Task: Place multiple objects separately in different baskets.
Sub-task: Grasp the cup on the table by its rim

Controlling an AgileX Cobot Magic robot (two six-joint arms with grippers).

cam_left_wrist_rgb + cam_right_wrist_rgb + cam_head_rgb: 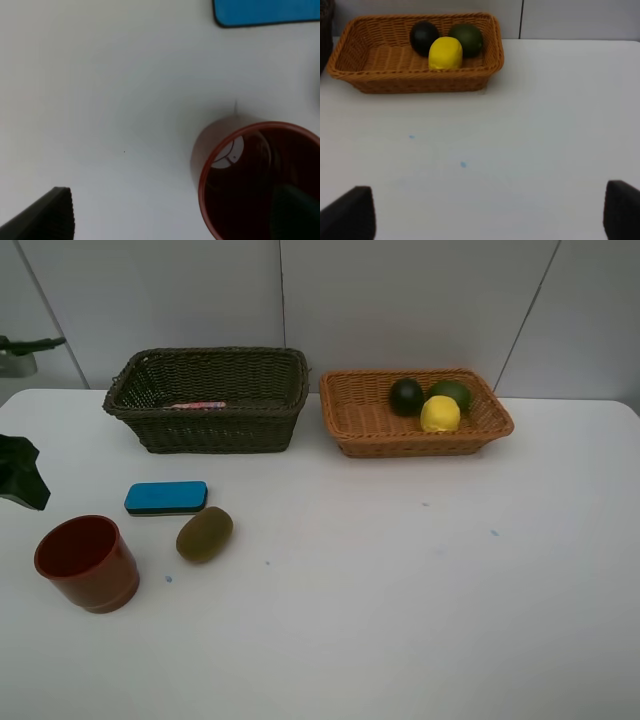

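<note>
The red-brown cup (87, 562) stands upright at the front left, with the blue eraser (166, 497) and the brown kiwi (204, 534) just behind it. A pink bottle (195, 405) lies in the dark olive basket (205, 435), only partly seen. The orange basket (415, 445) holds the mangosteen (406, 397), the lime (451, 393) and the lemon (440, 414). My left gripper (170, 215) hangs open over the cup (250, 170), one finger (295, 212) above its mouth. My right gripper (485, 215) is open and empty over bare table, well short of the orange basket (415, 82).
A dark part of the left arm (20, 472) shows at the left edge, beside the eraser. The two baskets stand side by side against the back wall.
</note>
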